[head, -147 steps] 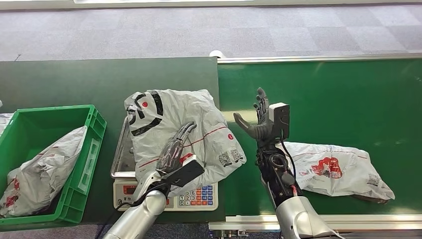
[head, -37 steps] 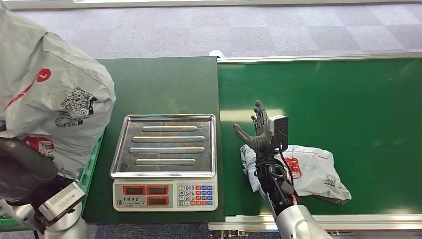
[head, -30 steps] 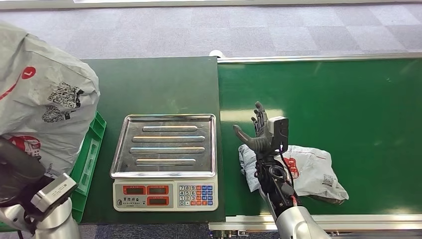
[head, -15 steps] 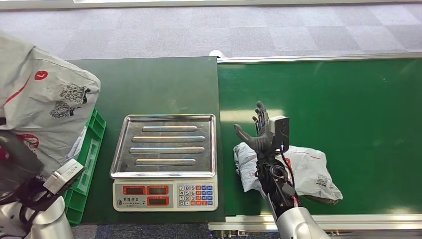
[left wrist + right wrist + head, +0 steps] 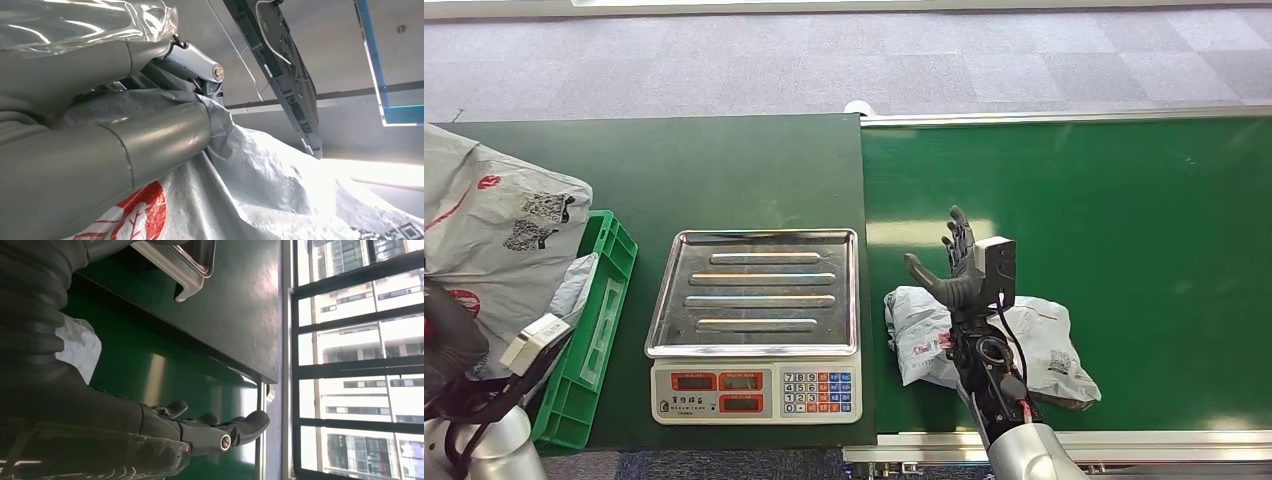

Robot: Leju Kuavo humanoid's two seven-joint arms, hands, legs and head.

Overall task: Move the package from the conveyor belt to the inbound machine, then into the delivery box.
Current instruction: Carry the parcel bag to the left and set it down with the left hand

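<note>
You get even, bright overhead light with soft shadows — a pale glare patch on the belt (image 5: 924,232). Windows (image 5: 350,360) blow out white; the nearby thumb (image 5: 100,165) looks soft.

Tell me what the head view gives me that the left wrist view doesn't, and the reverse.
Head view alone: the green crate below the carried bag, the bare scale, the right hand open above a second package on the conveyor belt. Left wrist view alone: the left hand gripping a bunched fold, close up, with ceiling fixtures behind. Both: the grey package with red print and QR code.
</note>
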